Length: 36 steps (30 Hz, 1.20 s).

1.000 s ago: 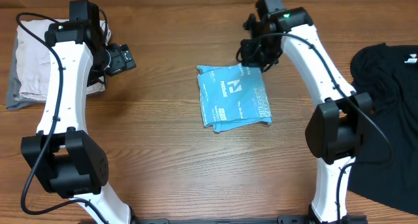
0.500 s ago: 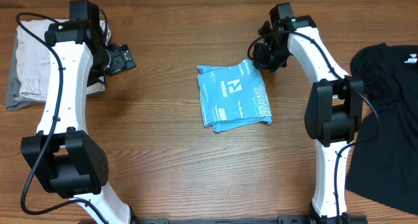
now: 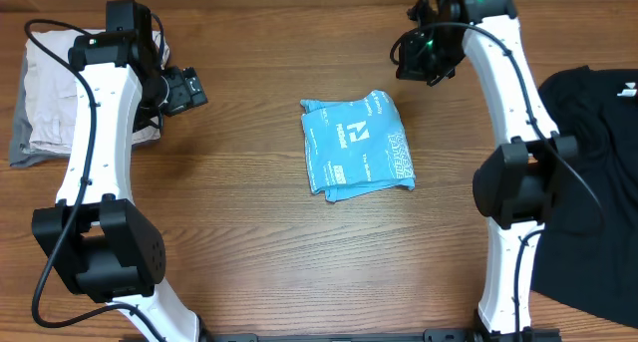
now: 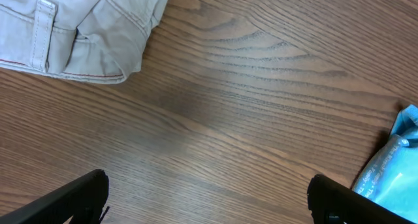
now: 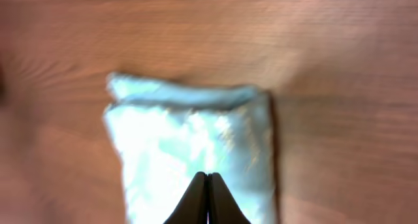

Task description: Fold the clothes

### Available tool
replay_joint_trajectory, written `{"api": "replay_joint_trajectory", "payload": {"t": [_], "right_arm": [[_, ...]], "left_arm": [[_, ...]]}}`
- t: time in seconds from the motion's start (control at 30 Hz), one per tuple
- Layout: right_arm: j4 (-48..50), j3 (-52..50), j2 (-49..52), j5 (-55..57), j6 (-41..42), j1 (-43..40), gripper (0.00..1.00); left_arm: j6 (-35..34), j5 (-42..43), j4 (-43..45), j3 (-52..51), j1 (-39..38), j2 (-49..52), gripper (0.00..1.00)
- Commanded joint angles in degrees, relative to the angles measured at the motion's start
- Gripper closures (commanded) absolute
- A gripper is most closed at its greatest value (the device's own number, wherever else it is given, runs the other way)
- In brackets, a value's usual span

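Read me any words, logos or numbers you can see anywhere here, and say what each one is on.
Nothing can be quoted.
On the folded light blue T-shirt: white print, too small to read from overhead and blurred in the right wrist view.
On the black garment: a small white mark near its top edge, too small to read.
On the beige garment: no text visible.

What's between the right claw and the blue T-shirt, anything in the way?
Nothing visible is in the way. The right claw is shut and hangs just past the far edge of the folded light blue T-shirt, with only bare wooden table between them. The black garment lies off to the right, clear of that path.
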Motion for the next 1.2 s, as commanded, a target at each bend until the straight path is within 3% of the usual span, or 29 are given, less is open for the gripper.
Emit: {"api": "replay_joint_trajectory", "payload": {"t": [0.0,0.23,0.47,0.6,0.7,1.17], "right_arm": [[-1.66,-0.76,-1.27,-4.98,-4.24,-0.04,0.96],[2.78,-12.22,-1.27,-10.27,-9.35,-0.07,0.96],[19.06,-26.32,-1.27,-5.92,-8.85,-0.61,0.96],[28.61,-33.29,-1.27,0.13,-4.28,-1.11,0.96],[31.78,-36.57,-1.27,0.7,-4.31,-1.14,0.96],[17.73,-20.83,-12.26,-11.52,-4.57,-1.25,0.95]], "left_arm": [[-0.15,-0.74,0.04,-0.26,0.22,-0.35,0.0],[-0.15,-0.74,0.04,-0.26,0.22,-0.35,0.0],[-0.15,-0.72,0.04,-0.28,0.22,-0.35,0.0],[-0.15,-0.74,0.04,-0.26,0.22,-0.35,0.0],[-0.15,-0.74,0.04,-0.26,0.22,-0.35,0.0],[-0.15,-0.74,0.04,-0.26,0.22,-0.35,0.0]]}}
